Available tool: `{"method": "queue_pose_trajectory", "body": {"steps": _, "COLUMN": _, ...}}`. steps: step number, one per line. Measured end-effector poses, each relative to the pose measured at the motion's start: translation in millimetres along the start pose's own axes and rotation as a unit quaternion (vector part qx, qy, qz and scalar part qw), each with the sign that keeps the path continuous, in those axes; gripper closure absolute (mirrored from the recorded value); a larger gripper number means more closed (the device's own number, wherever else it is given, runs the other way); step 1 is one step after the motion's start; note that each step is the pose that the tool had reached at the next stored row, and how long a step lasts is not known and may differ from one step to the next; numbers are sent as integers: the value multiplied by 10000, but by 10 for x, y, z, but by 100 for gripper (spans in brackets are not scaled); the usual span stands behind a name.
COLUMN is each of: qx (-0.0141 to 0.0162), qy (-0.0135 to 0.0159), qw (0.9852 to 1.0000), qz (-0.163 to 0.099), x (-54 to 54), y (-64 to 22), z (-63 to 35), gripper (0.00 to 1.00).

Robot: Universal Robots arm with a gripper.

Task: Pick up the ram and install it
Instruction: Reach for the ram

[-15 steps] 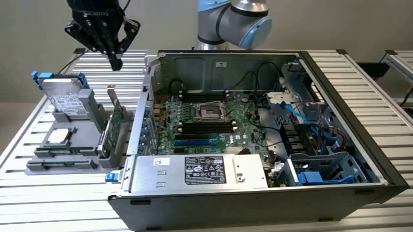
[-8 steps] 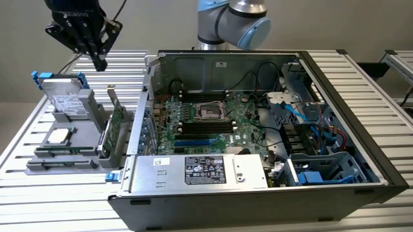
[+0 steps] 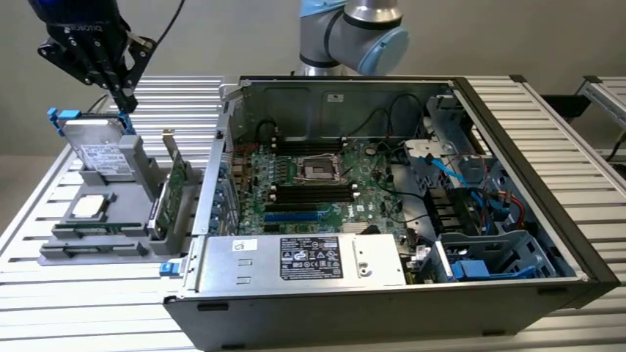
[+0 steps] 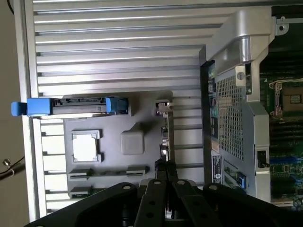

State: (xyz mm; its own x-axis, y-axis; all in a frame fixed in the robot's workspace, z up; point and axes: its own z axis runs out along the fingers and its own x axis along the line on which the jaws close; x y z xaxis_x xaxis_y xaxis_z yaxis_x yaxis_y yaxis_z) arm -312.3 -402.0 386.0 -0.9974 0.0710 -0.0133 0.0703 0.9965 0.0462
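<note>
Hovering above 1 tray [image 3: 51,255] holding 2 rams [image 3: 102,229], 2 fingers [image 3: 124,97] pinch together, empty.

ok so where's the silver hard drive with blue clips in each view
Exterior view: the hard drive stands on edge at the grey holder's far end, on the exterior view's left.
Wrist view: the hard drive is seen edge-on, a blue clip at each end, along the grey holder's edge.
Shared landmark: the square silver processor lying on the holder beside it.
</note>
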Motion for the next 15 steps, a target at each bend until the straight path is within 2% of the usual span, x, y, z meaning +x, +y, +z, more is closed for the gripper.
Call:
{"method": "queue_pose_trajectory", "body": {"steps": 6, "qx": 9, "qy": 22, "qw": 10000, "qz": 0, "x": 160, "y": -43, "z": 63, "gripper": 90}}
{"method": "queue_pose_trajectory", "body": {"steps": 15, "qx": 8, "qy": 22, "qw": 10000, "qz": 0, "x": 419, "y": -257, "z": 116, "gripper": 90}}
